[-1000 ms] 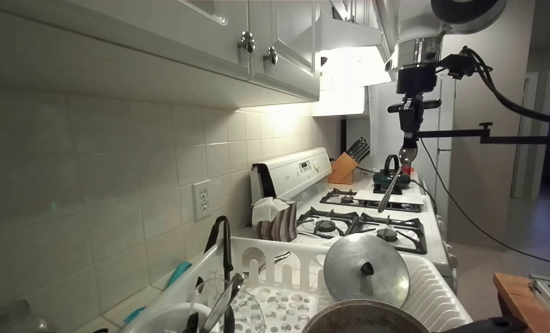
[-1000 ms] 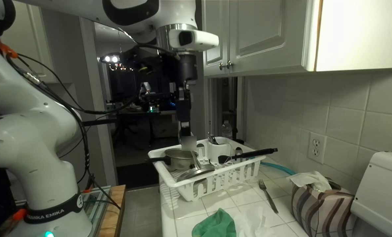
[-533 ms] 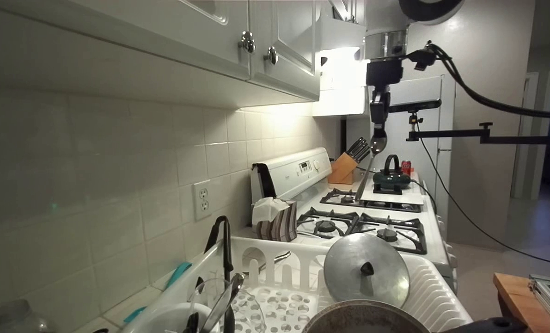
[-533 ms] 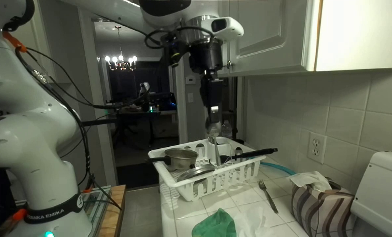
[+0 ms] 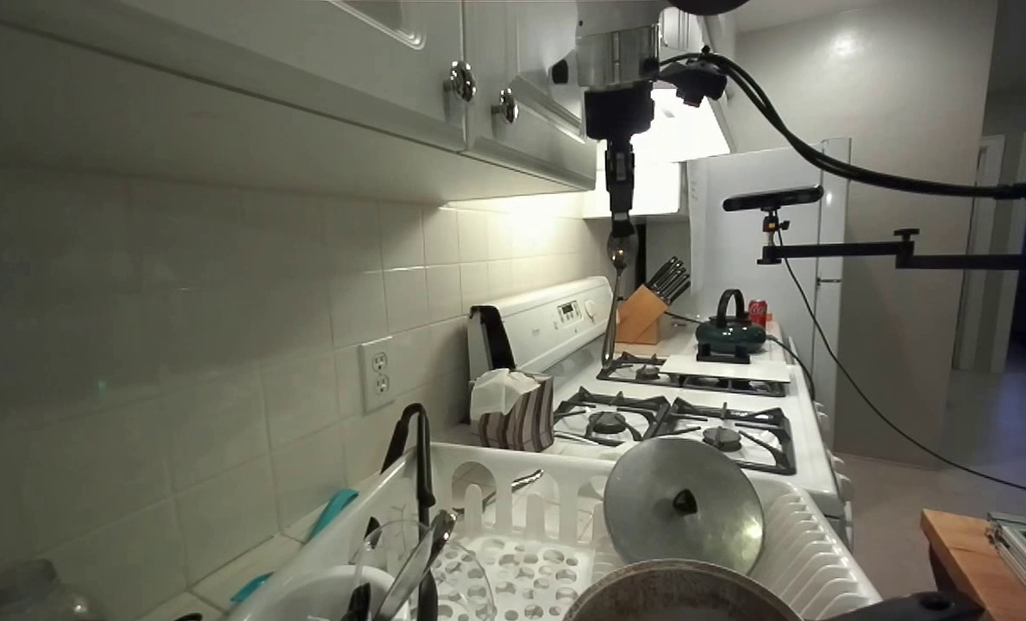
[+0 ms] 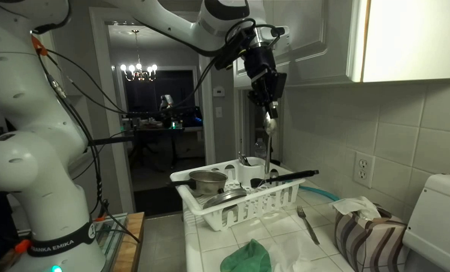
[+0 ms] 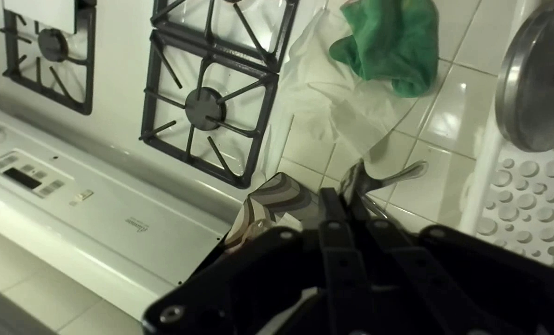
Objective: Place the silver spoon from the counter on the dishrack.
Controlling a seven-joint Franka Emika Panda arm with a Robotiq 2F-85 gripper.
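Our white-tiled table [image 6: 214,241]
On it we see a dishrack [image 6: 211,218], a fork [image 6: 309,226], a green cloth [image 6: 247,257], a crumpled pale sheet [image 7: 347,100] and a striped tissue box [image 6: 365,238].

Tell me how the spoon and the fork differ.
The spoon is held handle-down in the tool; the fork lies on the counter. The spoon has an oval bowl, the fork has tines. Both look metallic, with slim handles.
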